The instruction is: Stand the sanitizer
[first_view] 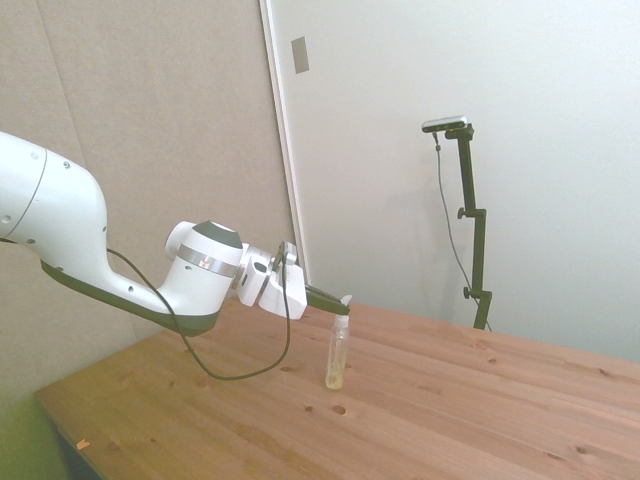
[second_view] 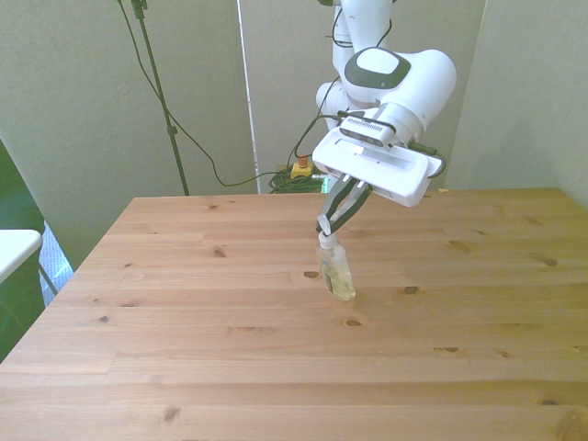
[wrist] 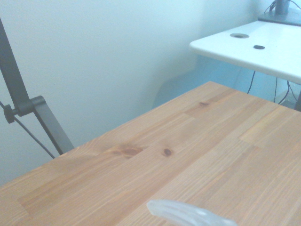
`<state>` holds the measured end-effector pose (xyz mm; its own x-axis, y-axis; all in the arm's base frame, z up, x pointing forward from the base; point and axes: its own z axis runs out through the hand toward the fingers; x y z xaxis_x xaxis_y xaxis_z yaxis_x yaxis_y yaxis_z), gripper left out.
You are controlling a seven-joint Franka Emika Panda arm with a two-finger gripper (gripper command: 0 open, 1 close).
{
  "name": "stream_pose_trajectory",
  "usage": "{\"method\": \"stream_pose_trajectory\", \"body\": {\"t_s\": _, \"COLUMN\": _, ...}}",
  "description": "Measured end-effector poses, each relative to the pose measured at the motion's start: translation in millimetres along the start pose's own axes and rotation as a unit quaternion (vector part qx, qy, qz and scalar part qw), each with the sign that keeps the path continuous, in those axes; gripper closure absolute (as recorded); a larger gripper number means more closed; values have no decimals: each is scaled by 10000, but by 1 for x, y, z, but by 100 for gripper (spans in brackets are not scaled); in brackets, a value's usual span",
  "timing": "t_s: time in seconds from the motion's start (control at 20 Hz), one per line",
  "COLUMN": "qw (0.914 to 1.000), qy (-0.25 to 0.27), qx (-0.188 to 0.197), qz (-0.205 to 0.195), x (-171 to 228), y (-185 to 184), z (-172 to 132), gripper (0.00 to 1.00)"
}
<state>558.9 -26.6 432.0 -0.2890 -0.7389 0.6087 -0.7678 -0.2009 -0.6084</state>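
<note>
The sanitizer is a slim clear bottle with yellowish liquid at its bottom. It stands nearly upright with its base on the wooden table. In the front view the sanitizer leans slightly, near the table's middle. My gripper reaches in almost level and is shut on the bottle's white pump top. From the front, the gripper holds the top from above. A blurred clear part of the sanitizer shows in the wrist view.
A white table stands beside the wooden table's edge in the wrist view; its corner also shows at the front view's left. Cables hang behind the far edge.
</note>
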Motion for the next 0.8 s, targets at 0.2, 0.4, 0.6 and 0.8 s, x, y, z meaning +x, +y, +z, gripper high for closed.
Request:
{"method": "stream_pose_trajectory", "body": {"t_s": 0.2, "qw": 9999, "qy": 136, "qx": 73, "qz": -40, "x": -13, "y": -2, "z": -8, "gripper": 100}}
{"method": "stream_pose_trajectory", "body": {"t_s": 0.4, "qw": 9998, "qy": 167, "qx": 63, "qz": -84, "x": -20, "y": 1, "z": -7, "gripper": 0}}
{"method": "stream_pose_trajectory", "body": {"t_s": 0.6, "qw": 9998, "qy": 178, "qx": 62, "qz": -82, "x": -20, "y": 1, "z": -6, "gripper": 0}}
{"method": "stream_pose_trajectory", "body": {"t_s": 0.8, "qw": 9998, "qy": 172, "qx": 70, "qz": -89, "x": -21, "y": 0, "z": -7, "gripper": 0}}
